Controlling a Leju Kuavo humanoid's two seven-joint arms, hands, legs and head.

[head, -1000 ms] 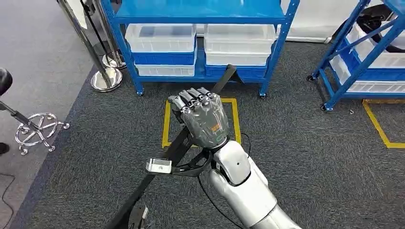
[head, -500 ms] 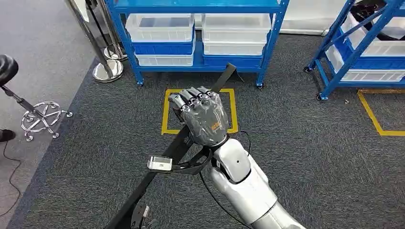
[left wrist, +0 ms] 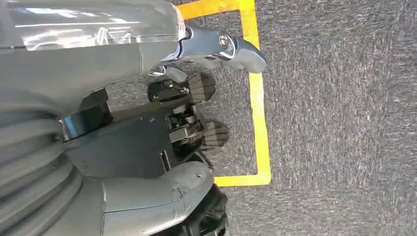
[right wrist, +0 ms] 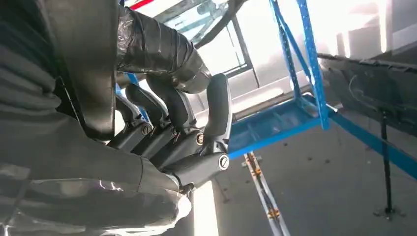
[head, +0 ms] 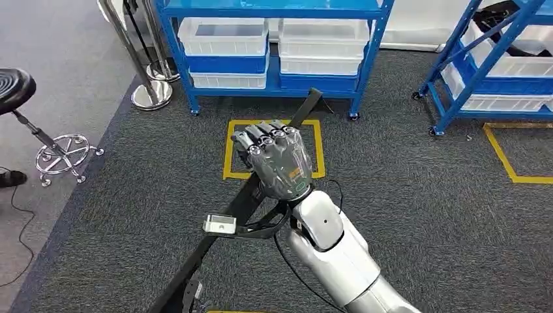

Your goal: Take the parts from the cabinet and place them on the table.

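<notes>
A long black bar-shaped part [head: 306,107] runs slantwise over the dark carpet in the head view, from near the blue cabinet [head: 375,45] down toward the picture's lower left. My right hand [head: 277,160] grips it around the middle, fingers curled over it. The right wrist view shows those fingers [right wrist: 216,108] wrapped round the black part [right wrist: 157,46]. My left hand [left wrist: 147,137] hangs above the floor with its fingers apart and nothing in it.
White bins [head: 225,36] fill the cabinet's low shelves. A second blue rack [head: 482,65] stands at the right. A black stool [head: 16,88] and a chrome post base [head: 151,94] are at the left. A yellow tape square [head: 228,156] marks the carpet.
The whole picture has shifted, so the camera has moved; the stool shows more at the left. My right hand keeps the same hold on the black part.
</notes>
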